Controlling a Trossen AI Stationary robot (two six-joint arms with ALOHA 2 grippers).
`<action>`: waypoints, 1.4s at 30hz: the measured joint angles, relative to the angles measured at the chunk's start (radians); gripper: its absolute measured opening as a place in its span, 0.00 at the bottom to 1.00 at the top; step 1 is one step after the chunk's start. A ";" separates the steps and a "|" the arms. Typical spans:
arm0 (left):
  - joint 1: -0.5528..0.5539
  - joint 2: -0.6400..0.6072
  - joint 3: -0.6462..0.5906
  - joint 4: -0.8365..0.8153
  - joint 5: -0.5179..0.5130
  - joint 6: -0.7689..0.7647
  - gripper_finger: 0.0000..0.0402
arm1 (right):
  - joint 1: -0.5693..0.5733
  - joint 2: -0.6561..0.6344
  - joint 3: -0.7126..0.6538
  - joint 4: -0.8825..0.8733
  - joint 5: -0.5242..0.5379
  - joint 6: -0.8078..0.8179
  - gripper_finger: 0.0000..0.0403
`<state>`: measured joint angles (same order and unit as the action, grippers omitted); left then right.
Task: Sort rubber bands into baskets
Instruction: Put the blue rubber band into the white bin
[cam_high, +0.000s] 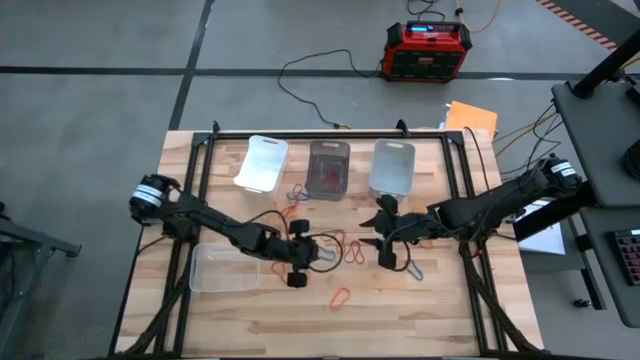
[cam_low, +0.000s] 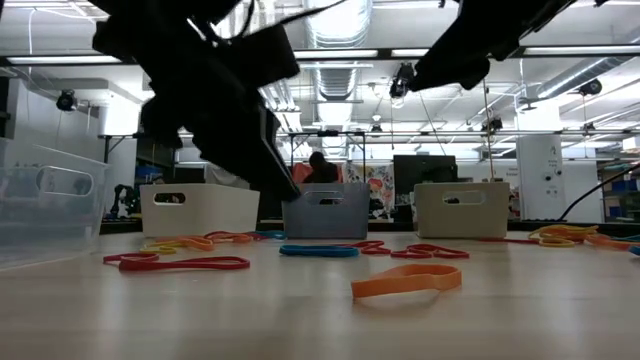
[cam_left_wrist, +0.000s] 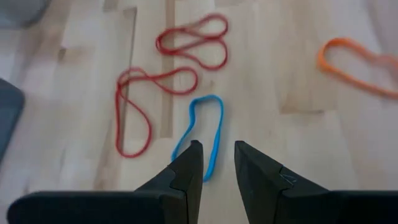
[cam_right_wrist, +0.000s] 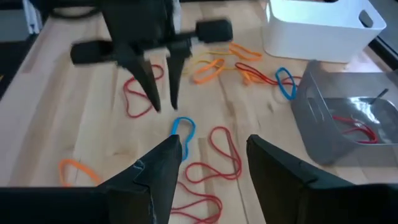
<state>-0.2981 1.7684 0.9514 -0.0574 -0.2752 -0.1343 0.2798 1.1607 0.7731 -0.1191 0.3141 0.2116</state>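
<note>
My left gripper is open by a narrow gap, fingers pointing down just above the near end of a blue rubber band that lies flat on the table; the right wrist view shows the gripper over the band. Red bands and an orange band lie around it. My right gripper is open and empty, a little to the right of the left one. A white basket, a smoky basket and another white basket stand in a far row; a clear basket stands near left. Red bands lie in the smoky basket.
More bands lie scattered in the middle of the table, among them an orange one toward the near edge and orange, yellow and blue ones near the left white basket. A red-and-black box with cables sits on the floor beyond the table.
</note>
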 joint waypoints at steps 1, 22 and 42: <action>0.000 0.019 0.012 -0.001 0.000 -0.015 0.21 | 0.000 -0.004 0.000 -0.001 0.000 -0.003 0.44; 0.002 0.114 0.042 -0.044 -0.108 -0.059 0.51 | -0.001 -0.008 0.002 0.003 -0.003 -0.129 0.44; 0.018 0.151 0.044 -0.016 -0.049 -0.076 0.11 | -0.002 -0.009 0.006 0.006 0.000 -0.144 0.44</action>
<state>-0.2806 1.9190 0.9951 -0.0738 -0.3245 -0.2104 0.2783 1.1519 0.7795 -0.1135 0.3145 0.0673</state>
